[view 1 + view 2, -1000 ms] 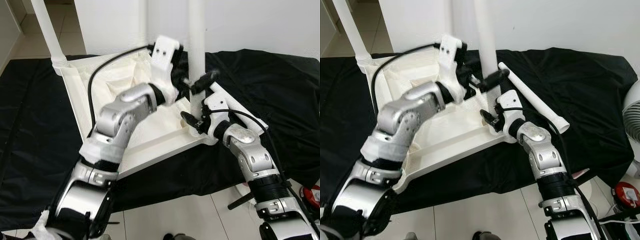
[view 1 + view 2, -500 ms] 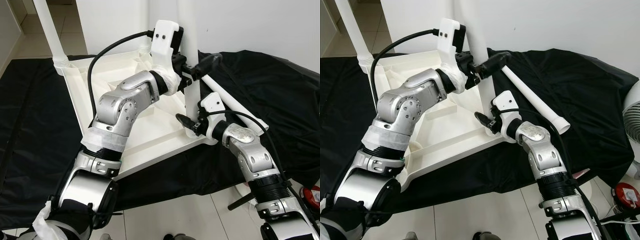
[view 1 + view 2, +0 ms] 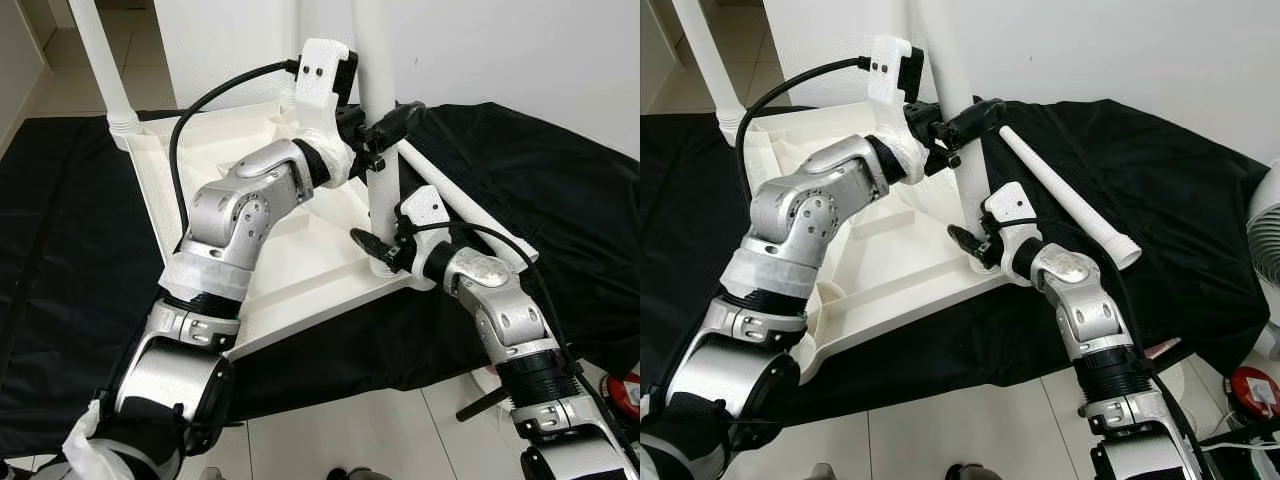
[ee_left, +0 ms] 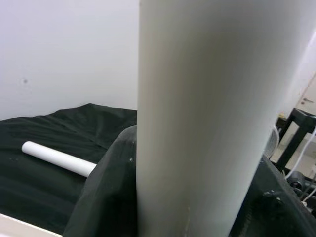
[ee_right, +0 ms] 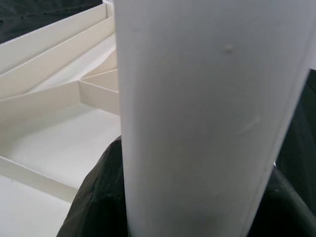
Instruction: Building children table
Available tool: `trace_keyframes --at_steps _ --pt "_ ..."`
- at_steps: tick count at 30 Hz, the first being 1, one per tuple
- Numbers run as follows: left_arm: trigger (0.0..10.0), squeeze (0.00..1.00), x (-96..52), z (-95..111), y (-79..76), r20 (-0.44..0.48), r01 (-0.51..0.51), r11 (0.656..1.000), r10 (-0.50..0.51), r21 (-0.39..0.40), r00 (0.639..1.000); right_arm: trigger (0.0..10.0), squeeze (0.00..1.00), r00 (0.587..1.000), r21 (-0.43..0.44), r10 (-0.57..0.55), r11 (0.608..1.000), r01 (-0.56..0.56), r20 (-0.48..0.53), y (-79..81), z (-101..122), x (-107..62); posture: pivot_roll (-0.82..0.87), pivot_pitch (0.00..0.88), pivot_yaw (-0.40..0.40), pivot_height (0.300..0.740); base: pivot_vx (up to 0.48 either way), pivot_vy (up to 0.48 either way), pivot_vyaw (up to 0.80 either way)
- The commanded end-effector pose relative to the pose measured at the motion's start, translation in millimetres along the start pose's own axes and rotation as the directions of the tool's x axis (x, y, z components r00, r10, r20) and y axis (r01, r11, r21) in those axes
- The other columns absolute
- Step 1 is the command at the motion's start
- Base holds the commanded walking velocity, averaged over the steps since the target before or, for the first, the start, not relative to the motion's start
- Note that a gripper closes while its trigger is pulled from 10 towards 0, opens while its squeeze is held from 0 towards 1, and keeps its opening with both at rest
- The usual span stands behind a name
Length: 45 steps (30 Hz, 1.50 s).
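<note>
The white children's tabletop (image 3: 250, 215) lies upside down on a black cloth. A white table leg (image 3: 378, 90) stands upright in its near right corner. My left gripper (image 3: 380, 132) is shut on this leg partway up, one black finger (image 3: 397, 117) wrapping its right side. Lower, at the leg's base, my right gripper (image 3: 381, 250) is shut on the same leg (image 5: 197, 113). Up close, the leg (image 4: 197, 118) sits between dark fingers (image 4: 106, 197). A second leg (image 3: 100, 60) stands in the far left corner. A third leg (image 3: 1065, 195) lies loose on the cloth.
The black cloth (image 3: 560, 200) covers a table under the tabletop, with white tiles (image 3: 350, 430) in front. A white wall (image 3: 1120, 50) rises close behind. A fan (image 3: 1265, 240) and a red object (image 3: 1252, 390) sit at the far right.
My left gripper has climbed higher on the upright leg, and the leg's top has shifted slightly left. The right gripper stays at the leg's base.
</note>
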<state>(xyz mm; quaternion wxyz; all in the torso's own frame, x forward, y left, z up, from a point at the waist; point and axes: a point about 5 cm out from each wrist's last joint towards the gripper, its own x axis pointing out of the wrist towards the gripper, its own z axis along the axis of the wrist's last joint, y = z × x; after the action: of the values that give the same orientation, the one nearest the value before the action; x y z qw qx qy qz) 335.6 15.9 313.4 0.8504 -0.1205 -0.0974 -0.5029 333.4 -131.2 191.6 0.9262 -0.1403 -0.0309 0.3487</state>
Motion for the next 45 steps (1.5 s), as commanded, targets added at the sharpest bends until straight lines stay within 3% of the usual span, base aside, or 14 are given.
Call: trace_keyframes --at_steps 1,2,6,8,13,15,17,24,30,34,36,45 --pt "10.0 0.0 7.3 4 -3.1 -0.002 -0.02 1.0 0.02 0.006 1.0 10.0 0.0 1.0 0.015 -0.02 1.0 0.02 0.005 -1.6 2 1.5 0.04 0.007 -0.045 0.74 0.0 0.0 0.0" --pt "10.0 0.0 8.0 6 -1.5 0.005 -0.051 0.999 0.05 0.011 0.999 10.0 1.0 0.999 0.03 -0.031 0.999 0.031 0.023 -3.2 4 2.1 0.04 0.004 -0.046 0.74 0.0 0.0 0.0" --pt "10.0 0.0 10.1 11 0.1 0.021 -0.096 0.995 0.095 0.026 0.995 10.0 1.0 0.996 0.048 -0.075 0.996 0.073 0.046 -6.8 9 4.3 0.04 0.002 -0.049 0.74 0.0 0.0 0.0" --pt "10.0 0.0 14.9 20 1.5 0.034 -0.16 0.985 0.158 0.066 0.987 10.0 1.0 0.985 0.05 -0.162 0.986 0.159 0.059 -11.5 13 10.1 0.04 0.0 -0.052 0.74 0.0 0.0 0.0" --pt "10.0 0.0 17.9 24 2.3 0.037 -0.197 0.975 0.194 0.105 0.98 10.0 1.0 0.977 0.058 -0.204 0.978 0.201 0.061 -12.5 15 14.1 0.04 0.0 -0.052 0.74 0.0 0.0 0.0" --pt "10.0 0.0 20.6 27 2.5 0.045 -0.228 0.965 0.224 0.134 0.974 10.0 1.0 0.966 0.059 -0.25 0.967 0.246 0.069 -13.1 18 17.6 0.04 0.0 -0.052 0.74 0.0 0.0 0.0" --pt "10.0 0.0 27.3 35 1.4 0.069 -0.314 0.928 0.307 0.199 0.949 10.0 1.0 0.931 0.042 -0.359 0.933 0.357 0.065 -10.3 21 28.6 0.04 0.0 -0.051 0.74 0.0 0.0 0.0" --pt "10.0 0.0 32.9 36 -1.7 0.078 -0.352 0.915 0.343 0.196 0.936 10.0 1.0 0.886 -0.023 -0.459 0.887 0.461 0.062 -3.3 26 41.3 0.05 0.0 -0.052 0.74 0.0 0.0 0.0" --pt "10.0 0.0 41.4 39 -8.3 0.093 -0.39 0.9 0.378 0.194 0.921 10.0 0.99 0.797 -0.004 -0.6 0.798 0.602 0.073 9.7 32 55.7 0.05 0.015 -0.051 0.74 0.0 0.0 0.0" --pt "10.0 0.0 41.4 39 -8.3 0.093 -0.39 0.9 0.378 0.194 0.921 10.0 0.99 0.797 -0.004 -0.6 0.798 0.602 0.073 9.7 32 55.7 0.05 0.015 -0.051 0.74 0.0 0.0 0.0" --pt "10.0 0.0 44.9 41 -13.5 0.1 -0.383 0.903 0.37 0.194 0.924 10.0 0.0 0.779 0.01 -0.622 0.782 0.623 0.086 12.0 33 59.6 0.05 0.023 -0.056 0.74 0.0 0.0 0.0" --pt "10.0 0.0 47.7 42 -18.0 0.107 -0.376 0.907 0.361 0.188 0.926 10.0 0.0 0.73 0.002 -0.674 0.735 0.678 0.11 10.6 35 61.8 0.06 0.03 -0.062 0.74 0.0 0.0 0.0"
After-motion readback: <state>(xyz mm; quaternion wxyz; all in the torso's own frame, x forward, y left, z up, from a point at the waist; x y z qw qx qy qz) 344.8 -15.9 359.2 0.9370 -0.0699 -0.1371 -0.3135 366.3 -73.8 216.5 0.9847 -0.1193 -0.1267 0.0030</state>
